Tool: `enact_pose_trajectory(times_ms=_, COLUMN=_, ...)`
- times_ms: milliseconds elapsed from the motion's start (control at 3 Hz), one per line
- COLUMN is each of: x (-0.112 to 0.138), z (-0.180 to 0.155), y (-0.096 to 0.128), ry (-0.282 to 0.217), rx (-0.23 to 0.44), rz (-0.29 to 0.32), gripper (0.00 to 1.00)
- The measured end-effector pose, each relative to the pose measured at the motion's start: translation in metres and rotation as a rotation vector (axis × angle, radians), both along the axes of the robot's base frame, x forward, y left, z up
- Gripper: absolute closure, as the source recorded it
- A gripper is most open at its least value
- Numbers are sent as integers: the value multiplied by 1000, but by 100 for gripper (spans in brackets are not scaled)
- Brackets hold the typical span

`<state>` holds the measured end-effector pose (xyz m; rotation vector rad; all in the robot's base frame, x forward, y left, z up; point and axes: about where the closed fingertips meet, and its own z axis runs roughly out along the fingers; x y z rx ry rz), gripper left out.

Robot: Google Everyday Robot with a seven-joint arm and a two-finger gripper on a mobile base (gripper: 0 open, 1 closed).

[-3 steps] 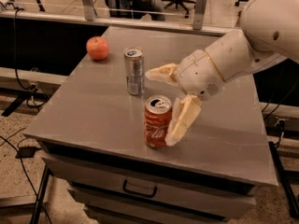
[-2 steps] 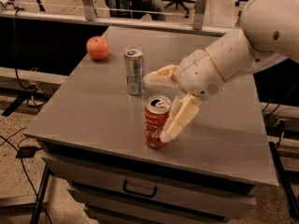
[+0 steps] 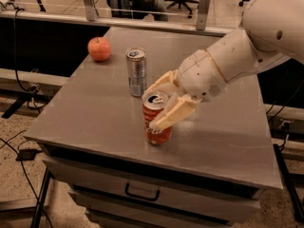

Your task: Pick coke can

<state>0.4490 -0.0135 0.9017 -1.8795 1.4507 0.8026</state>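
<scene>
The coke can (image 3: pixel 156 129), red-orange with a silver top, stands upright on the grey table (image 3: pixel 95 113) near its front edge. My gripper (image 3: pixel 149 109) reaches in from the right and its two cream fingers are closing around the can's upper part. One finger (image 3: pixel 171 115) lies across the can's near side, the other (image 3: pixel 160 83) sits behind its far side. The can's base rests on the table.
A taller silver can (image 3: pixel 137 71) stands just behind the coke can, close to the far finger. A red apple (image 3: pixel 99 49) lies at the table's back left. A drawer with a handle (image 3: pixel 141 193) sits under the table front. A railing and office chairs are behind.
The gripper has moved left onto the coke can, and its fingers have drawn together around it. The near finger, earlier to the can's right, now lies across it. The can has moved slightly back.
</scene>
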Motion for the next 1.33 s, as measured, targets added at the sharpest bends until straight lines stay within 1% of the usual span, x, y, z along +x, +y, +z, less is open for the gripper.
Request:
enact_pose_trajectory(times_ms=333, x=-2, z=7, y=3, ry=-18, rx=16, rz=5, gripper=85)
enact_pose_trajectory(times_ms=667, x=-12, z=34, y=2, ry=-83, rx=39, rz=11, gripper=100)
enact_pose_trajectory(times_ms=1000, x=-29, z=73, y=-7, ry=-180, rx=77, rz=-6, gripper=100)
enact_pose_trajectory(times_ms=1333, x=-29, z=73, y=-7, ry=-180, rx=77, rz=-6, gripper=100)
